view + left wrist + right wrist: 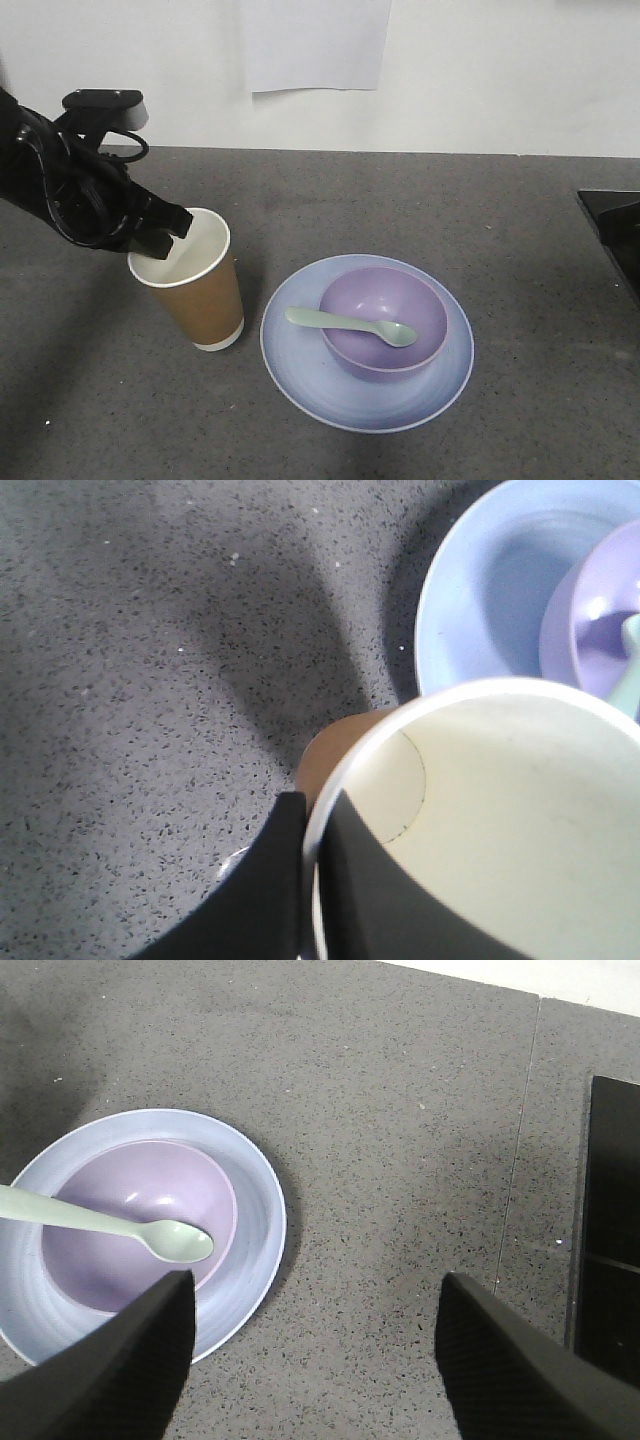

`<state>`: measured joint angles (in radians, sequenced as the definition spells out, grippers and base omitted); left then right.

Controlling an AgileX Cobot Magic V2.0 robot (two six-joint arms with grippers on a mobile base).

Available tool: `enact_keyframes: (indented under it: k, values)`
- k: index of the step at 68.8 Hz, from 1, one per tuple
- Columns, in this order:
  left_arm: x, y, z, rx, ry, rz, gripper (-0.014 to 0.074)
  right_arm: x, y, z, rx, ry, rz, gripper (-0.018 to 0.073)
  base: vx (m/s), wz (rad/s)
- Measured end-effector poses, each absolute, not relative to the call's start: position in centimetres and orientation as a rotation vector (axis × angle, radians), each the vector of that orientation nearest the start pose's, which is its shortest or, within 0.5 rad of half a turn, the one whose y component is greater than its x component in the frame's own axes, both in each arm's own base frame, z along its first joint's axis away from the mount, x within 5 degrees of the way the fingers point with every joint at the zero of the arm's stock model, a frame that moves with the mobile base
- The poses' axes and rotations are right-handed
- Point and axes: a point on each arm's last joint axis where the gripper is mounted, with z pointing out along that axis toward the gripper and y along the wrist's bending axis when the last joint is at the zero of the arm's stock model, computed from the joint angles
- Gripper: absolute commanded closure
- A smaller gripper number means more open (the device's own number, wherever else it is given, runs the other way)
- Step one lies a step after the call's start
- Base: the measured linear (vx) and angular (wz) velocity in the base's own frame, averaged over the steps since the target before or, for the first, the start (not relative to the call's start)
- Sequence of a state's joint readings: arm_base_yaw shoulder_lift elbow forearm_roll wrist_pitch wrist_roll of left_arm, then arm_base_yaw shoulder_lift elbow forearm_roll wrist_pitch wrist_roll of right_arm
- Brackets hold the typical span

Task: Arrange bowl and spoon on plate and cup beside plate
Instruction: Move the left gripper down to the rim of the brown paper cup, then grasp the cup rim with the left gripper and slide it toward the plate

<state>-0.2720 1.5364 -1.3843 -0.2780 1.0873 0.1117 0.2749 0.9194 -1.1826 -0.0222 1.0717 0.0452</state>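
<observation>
Looks like we're on the last step: the tall brown paper cup [190, 280] is held tilted just left of the round pale blue plate [300, 375], with the glossy lavender bowl [383, 323] and mint-green spoon [350, 325] already on that plate. The left gripper [168, 240] has its 2 fingers [365, 880] pinching the cup's white rim, 1 inside, 1 outside. Next move is probably straightening the cup and setting it down before letting go. The right gripper [310, 1345] hovers right of the plate, fingers wide apart, empty.
</observation>
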Motion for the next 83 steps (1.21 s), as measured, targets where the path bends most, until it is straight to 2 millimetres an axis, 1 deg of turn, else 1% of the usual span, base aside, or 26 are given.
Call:
enact_keyframes:
  k: [13, 35, 45, 51, 57, 63, 79, 83]
  values:
    - [30.6, -10.8, 32.3, 0.414, 2.710, -0.387, 0.0604, 15.0, 4.1, 41.8, -0.265, 2.280, 0.138, 0.0058, 0.00, 0.00]
    - [31.7, -11.1, 30.6, 0.411, 2.753, -0.381, 0.0602, 15.0, 4.1, 41.8, -0.265, 2.280, 0.138, 0.0058, 0.00, 0.00]
    - [31.7, -11.1, 30.6, 0.410, 2.750, -0.381, 0.0584, 15.0, 4.1, 41.8, -0.265, 2.280, 0.138, 0.0058, 0.00, 0.00]
    - [31.7, -11.1, 30.6, 0.410, 2.751, -0.381, 0.0556, 15.0, 4.1, 41.8, -0.265, 2.280, 0.138, 0.0058, 0.00, 0.00]
    - [31.7, -11.1, 30.6, 0.411, 2.752, -0.380, 0.0499, 15.0, 4.1, 41.8, -0.265, 2.280, 0.138, 0.0058, 0.00, 0.00]
    - [31.7, -11.1, 30.6, 0.412, 2.755, -0.380, 0.0419, 15.0, 4.1, 41.8, -0.265, 2.280, 0.138, 0.0058, 0.00, 0.00]
    - [31.7, -11.1, 30.6, 0.411, 2.753, -0.380, 0.0123, 15.0, 4.1, 41.8, -0.265, 2.280, 0.138, 0.0058, 0.00, 0.00]
    - [31.7, -11.1, 30.6, 0.409, 2.748, -0.380, 0.0066, 15.0, 4.1, 41.8, -0.265, 2.280, 0.138, 0.0058, 0.00, 0.00]
